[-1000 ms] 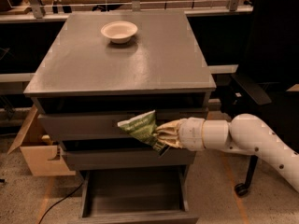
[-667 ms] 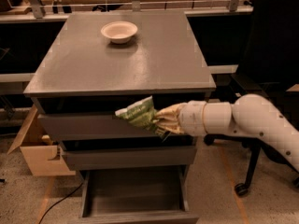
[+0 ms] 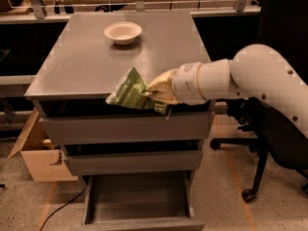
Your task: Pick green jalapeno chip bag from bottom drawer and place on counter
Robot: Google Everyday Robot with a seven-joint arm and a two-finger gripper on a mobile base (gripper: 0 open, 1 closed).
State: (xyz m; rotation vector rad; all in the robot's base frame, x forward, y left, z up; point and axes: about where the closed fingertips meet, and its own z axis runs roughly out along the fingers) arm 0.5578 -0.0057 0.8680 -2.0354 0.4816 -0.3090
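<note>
The green jalapeno chip bag [image 3: 131,93] is a crinkly green bag with pale lettering, held in the air at the counter's front edge. My gripper [image 3: 158,89] is shut on the bag's right end; the white arm reaches in from the right. The counter [image 3: 91,57] is the grey top of the cabinet. The bottom drawer [image 3: 139,198] is pulled open below and shows a bare grey floor.
A white bowl [image 3: 123,32] stands at the back of the counter. Two slimmer grey drawers [image 3: 127,129] are shut. A cardboard box [image 3: 41,155] sits left of the cabinet. A black office chair [image 3: 274,129] stands at the right.
My gripper has lifted the chip bag from in front of the top drawer up to the level of the counter's front edge.
</note>
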